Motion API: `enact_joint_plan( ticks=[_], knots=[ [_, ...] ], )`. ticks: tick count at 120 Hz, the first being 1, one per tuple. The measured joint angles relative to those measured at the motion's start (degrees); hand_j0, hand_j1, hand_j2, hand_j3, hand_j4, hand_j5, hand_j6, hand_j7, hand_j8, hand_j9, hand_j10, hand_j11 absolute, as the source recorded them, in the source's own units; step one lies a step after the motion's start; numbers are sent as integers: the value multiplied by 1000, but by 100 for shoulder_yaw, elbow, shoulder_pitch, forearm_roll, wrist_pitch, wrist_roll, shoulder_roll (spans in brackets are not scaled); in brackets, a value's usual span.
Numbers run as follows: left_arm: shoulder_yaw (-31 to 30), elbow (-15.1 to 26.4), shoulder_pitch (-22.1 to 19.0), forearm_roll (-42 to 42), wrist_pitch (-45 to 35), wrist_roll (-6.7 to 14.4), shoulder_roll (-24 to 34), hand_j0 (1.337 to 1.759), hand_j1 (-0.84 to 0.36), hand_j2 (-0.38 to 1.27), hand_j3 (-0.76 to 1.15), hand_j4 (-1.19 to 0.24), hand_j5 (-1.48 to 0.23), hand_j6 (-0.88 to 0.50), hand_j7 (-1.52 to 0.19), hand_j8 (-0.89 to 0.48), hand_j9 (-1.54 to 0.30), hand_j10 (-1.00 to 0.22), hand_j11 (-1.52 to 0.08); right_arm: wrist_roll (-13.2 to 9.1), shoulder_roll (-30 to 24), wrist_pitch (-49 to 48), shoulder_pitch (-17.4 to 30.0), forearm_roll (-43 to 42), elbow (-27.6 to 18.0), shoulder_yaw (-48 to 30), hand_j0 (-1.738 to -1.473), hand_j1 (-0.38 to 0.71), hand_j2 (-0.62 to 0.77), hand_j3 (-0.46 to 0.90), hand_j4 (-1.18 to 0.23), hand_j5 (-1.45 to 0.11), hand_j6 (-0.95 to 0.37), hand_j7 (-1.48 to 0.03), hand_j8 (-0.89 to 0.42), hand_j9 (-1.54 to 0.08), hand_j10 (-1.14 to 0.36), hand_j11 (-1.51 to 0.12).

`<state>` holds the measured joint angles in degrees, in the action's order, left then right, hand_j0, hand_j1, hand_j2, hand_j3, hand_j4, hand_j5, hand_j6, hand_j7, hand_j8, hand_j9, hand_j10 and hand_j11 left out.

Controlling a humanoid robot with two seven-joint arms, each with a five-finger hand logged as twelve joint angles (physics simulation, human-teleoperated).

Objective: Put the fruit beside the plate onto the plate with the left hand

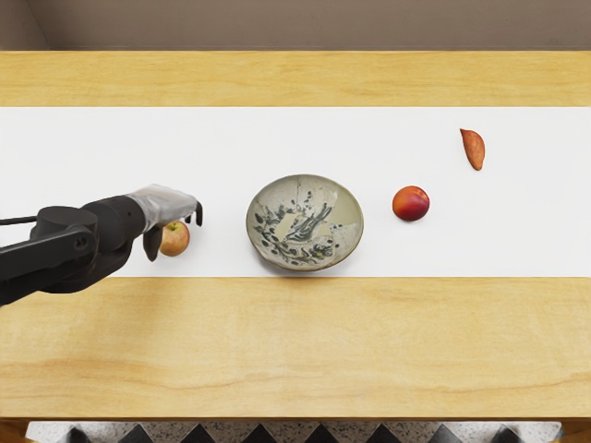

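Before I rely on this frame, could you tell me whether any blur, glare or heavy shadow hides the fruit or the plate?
Head view: sharp edge to edge, no blur; lighting flat and even, no glare on the white runner or the plate; shadows faint; only the left hand partly covers the apple, so its grasp is unreadable.

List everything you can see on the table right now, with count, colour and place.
table: one, light wood, fills the view
runner: one, white, laid across the table from edge to edge
plate: one, pale grey-green with a dark pattern, middle of the runner
small fruit: one, yellow-red, left of the plate, partly under the hand
red fruit: one, red, right of the plate, apart from it
tapered vegetable: one, orange-red, far right, towards the back
left arm: one, dark, from the left edge
left hand: one, pale grey, over the small fruit; grasp unclear
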<state>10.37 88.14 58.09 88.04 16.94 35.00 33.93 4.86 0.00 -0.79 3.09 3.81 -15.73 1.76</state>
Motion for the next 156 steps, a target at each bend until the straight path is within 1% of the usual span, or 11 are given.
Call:
enact_joint_plan(
  ticks=[46, 60, 81, 90, 97, 100, 101, 106, 121, 144, 156],
  knots=[
    [-7, -59, -53, 0, 2, 0, -62, 1658, -161, 89, 0, -430, -556, -431, -556, -431, -556, -430, -556, 3, 0, 0, -10, -1, 0, 0, -1658, -305, -8, 0, -36, -47, -36, -47, -36, -47, -36, -47],
    [-11, -71, -60, 0, 4, 0, -91, 1658, -223, 100, 0, -482, -623, -479, -619, -483, -623, -482, -623, 4, 0, 0, -7, -2, 0, 0, -1658, -305, -7, 0, -36, -47, -36, -47, -36, -47, -36, -47],
    [-39, -80, -53, 11, 7, 1, -106, 1656, -252, 189, 0, -563, -716, -473, -714, -450, -729, -556, -728, 3, 0, 0, -7, 0, 0, 0, -1658, -305, -8, 0, -36, -47, -36, -47, -36, -47, -36, -47],
    [-73, -96, -36, 2, -16, -5, -107, 1655, -264, 223, 0, -606, -747, -501, -671, -439, -776, -590, -774, 3, 0, 0, -7, 1, 0, 0, -1658, -305, -8, 0, -36, -47, -36, -47, -36, -47, -36, -47],
    [-90, -107, -35, -4, -35, -11, -107, 1653, -292, 266, 0, -646, -776, -481, -702, -414, -824, -618, -822, 3, 0, 0, -9, 0, 0, 0, -1658, -305, -8, 0, -36, -47, -36, -47, -36, -47, -36, -47],
    [-95, -121, -35, -17, -46, -15, -107, 1653, -306, 300, 0, -660, -789, -448, -763, -386, -842, -630, -840, 3, 0, 0, -9, -1, 0, 0, -1658, -305, -8, 0, -36, -47, -36, -47, -36, -47, -36, -47],
    [-96, -124, -39, -26, -57, -20, -108, 1653, -311, 315, 0, -668, -791, -407, -849, -388, -849, -634, -847, 3, 0, 0, -9, -1, 0, 0, -1658, -305, -8, 0, -36, -47, -36, -47, -36, -47, -36, -47],
    [-100, -142, -51, -38, -72, -28, -108, 1651, -330, 342, 0, -702, -816, -366, -903, -365, -894, -658, -893, 3, 0, 0, -9, -1, 0, 0, -1658, -305, -8, 0, -36, -47, -36, -47, -36, -47, -36, -47],
    [-111, -179, -53, -4, -22, -8, -107, 1641, -372, 431, 0, -613, -966, -294, -1037, -280, -1038, -623, -1042, 1, 0, 0, -10, 1, 0, 0, -1658, -305, -8, 0, -36, -47, -36, -47, -36, -47, -36, -47],
    [-121, -259, 36, -22, 42, -2, -258, 1639, -338, 317, 0, -562, -1096, -266, -1104, -241, -1130, -606, -1146, 3, 0, 0, -10, -2, 0, 0, -1658, -305, -8, 0, -36, -47, -36, -47, -36, -47, -36, -47],
    [-118, -338, 341, -43, 59, -2, -282, 1640, -313, 273, 0, -569, -1127, -274, -1114, -272, -1140, -630, -1163, 4, 0, 0, -10, -2, 15, 0, -1658, -305, -8, 0, -36, -47, -36, -47, -36, -47, -36, -47]
  ],
)
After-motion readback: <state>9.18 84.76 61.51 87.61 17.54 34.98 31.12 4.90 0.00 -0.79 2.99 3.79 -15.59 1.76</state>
